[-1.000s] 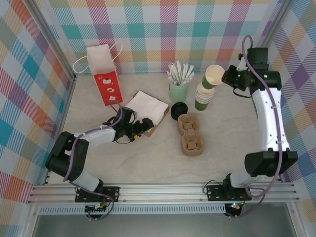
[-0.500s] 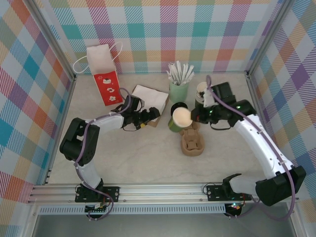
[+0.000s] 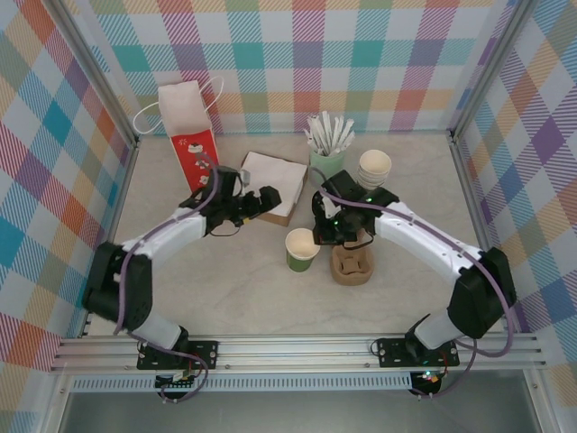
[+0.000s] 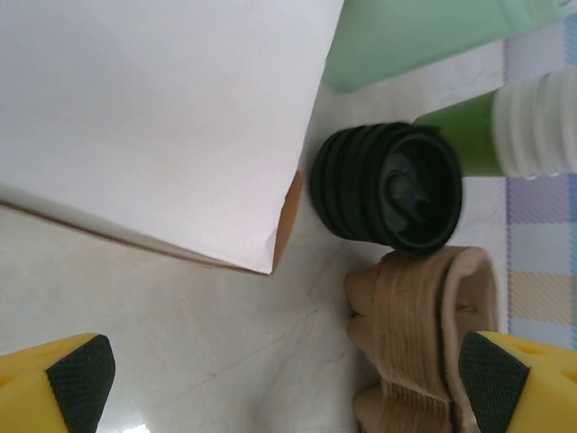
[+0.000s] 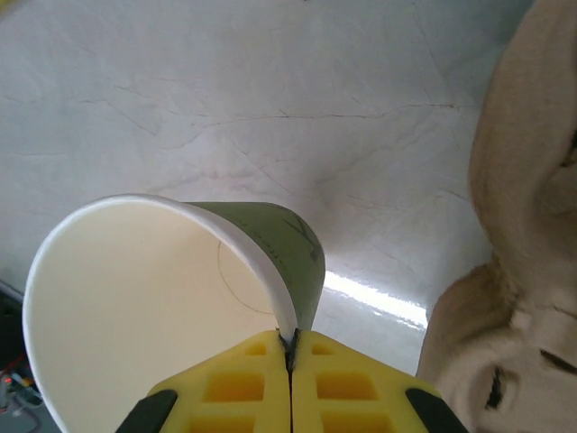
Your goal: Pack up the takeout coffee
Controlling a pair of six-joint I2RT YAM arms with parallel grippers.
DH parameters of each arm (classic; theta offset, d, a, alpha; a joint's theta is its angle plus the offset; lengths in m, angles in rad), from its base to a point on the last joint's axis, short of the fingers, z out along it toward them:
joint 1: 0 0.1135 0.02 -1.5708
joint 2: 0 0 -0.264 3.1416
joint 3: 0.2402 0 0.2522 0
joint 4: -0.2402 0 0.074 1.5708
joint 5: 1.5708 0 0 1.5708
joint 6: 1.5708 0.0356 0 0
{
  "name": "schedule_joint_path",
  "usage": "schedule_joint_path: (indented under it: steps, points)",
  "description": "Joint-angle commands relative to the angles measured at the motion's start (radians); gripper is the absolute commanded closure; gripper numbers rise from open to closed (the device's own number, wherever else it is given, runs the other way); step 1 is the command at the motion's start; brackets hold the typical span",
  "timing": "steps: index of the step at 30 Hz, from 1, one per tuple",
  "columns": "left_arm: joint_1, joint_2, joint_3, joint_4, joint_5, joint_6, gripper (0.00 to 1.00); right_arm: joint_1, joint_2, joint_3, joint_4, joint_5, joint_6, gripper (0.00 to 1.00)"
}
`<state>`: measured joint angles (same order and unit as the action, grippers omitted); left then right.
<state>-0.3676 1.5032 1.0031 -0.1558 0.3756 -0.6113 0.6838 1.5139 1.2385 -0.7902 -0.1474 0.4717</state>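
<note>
— What's shifted since half a second ago?

— The right arm has swung the takeout coffee cup (image 3: 302, 250) away from above the far end of the pulp cup carrier (image 3: 352, 263). It was tipped there. Now it is upright, lidless, mouth open, just left of the carrier's edge. I cannot tell whether its base rests on the table (image 3: 225, 289).

— And reading from the left?

— A red paper bag (image 3: 196, 149) stands by the back-left corner with wide bare table in front of it. The left pincer (image 4: 287, 374) is released, spread wide over bare table beside the corner of the white napkin stack (image 4: 153, 108). The right pincer (image 5: 291, 350) is clenched on the cup's rim, one finger inside and one outside.

— Any tight spots?

— The black lid stack (image 4: 388, 185) stands upright in the narrow gap between the napkin corner and the carrier, just beside both. Behind it stand the mint cup of white sticks (image 3: 326, 164) and the stacked green cups (image 3: 374, 167), near each other. The near side of the table lies open.
</note>
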Motion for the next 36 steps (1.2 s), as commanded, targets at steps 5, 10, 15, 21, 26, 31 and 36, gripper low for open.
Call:
schedule_joint_path:
  steps: [5, 10, 15, 21, 26, 31, 36]
  points:
    - [0.045, -0.229, -0.094, -0.197, -0.067, 0.057, 0.0, 0.051, 0.109, 0.04, 0.053, 0.084, -0.007, 0.91]
    - [0.048, -0.316, -0.11, -0.282, -0.117, 0.085, 0.0, 0.056, 0.123, 0.054, 0.033, 0.049, -0.02, 0.75]
    - [0.048, -0.368, -0.104, -0.331, -0.132, 0.104, 0.0, 0.052, 0.063, 0.127, -0.063, 0.116, -0.065, 0.61]
    - [0.049, -0.426, -0.109, -0.353, -0.139, 0.124, 0.0, 0.004, 0.086, 0.249, -0.116, 0.209, -0.135, 0.57]
    - [0.048, -0.474, -0.144, -0.357, -0.152, 0.125, 0.0, -0.022, 0.263, 0.434, -0.18, 0.342, -0.249, 0.59]
    - [0.049, -0.512, -0.166, -0.372, -0.166, 0.123, 0.0, -0.024, 0.47, 0.62, -0.265, 0.41, -0.336, 0.6]
    - [0.049, -0.532, -0.184, -0.379, -0.182, 0.122, 0.0, -0.024, 0.588, 0.728, -0.307, 0.424, -0.392, 0.6]
